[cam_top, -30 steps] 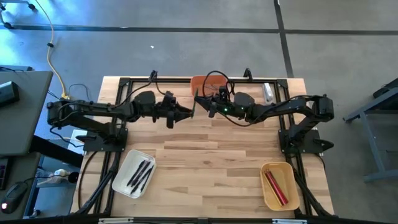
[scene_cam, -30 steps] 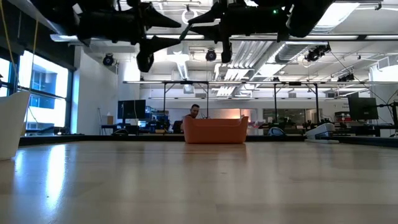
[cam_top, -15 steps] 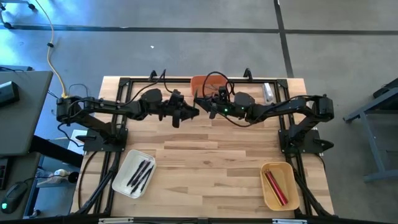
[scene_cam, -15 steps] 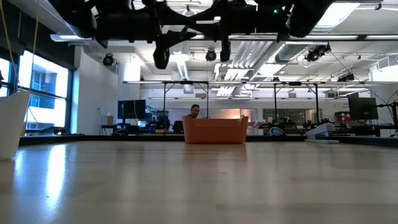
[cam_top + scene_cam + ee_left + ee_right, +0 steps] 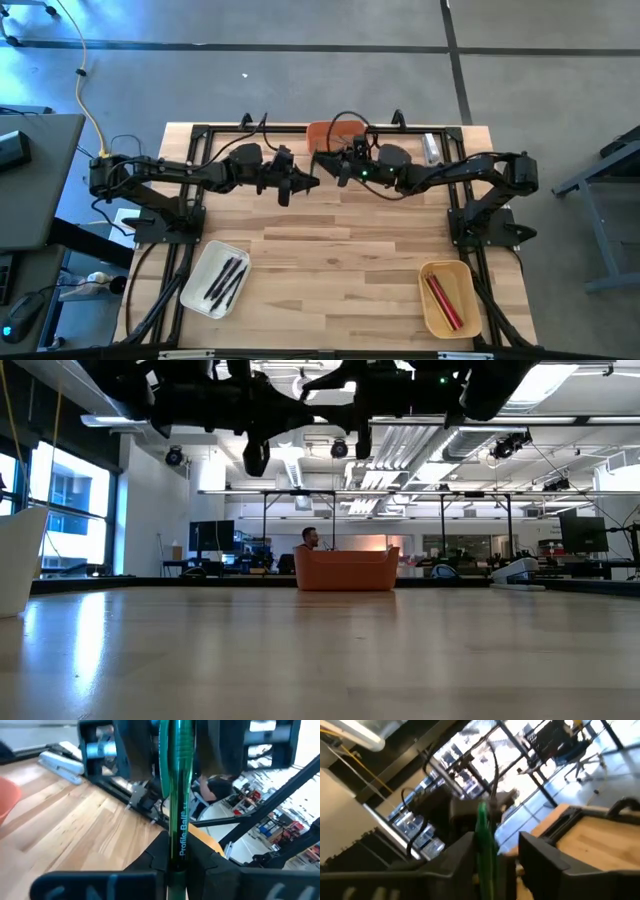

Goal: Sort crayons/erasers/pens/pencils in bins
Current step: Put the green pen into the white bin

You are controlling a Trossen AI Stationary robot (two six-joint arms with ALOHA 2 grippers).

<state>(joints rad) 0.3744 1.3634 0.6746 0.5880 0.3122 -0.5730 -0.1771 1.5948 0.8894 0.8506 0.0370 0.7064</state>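
Spanning a pale wooden worktop (image 5: 330, 250), two dark arms meet above its far middle, passing a green pen (image 5: 176, 795) between them in mid-air. The left tool (image 5: 310, 183) is clenched on the pen's barrel; the right tool (image 5: 326, 167) stands with its fingers spread on either side of the pen, released.

Likely risk: the pen could slip or tilt in the left tool's narrow pinch and fall to the worktop, missing its bin.

The orange bin (image 5: 327, 133) sits at the far edge; its contents are hidden. The white bin (image 5: 197, 285), near left, holds black sticks (image 5: 227, 279). The tan-yellow bin (image 5: 447, 322), near right, holds red sticks (image 5: 442, 300).
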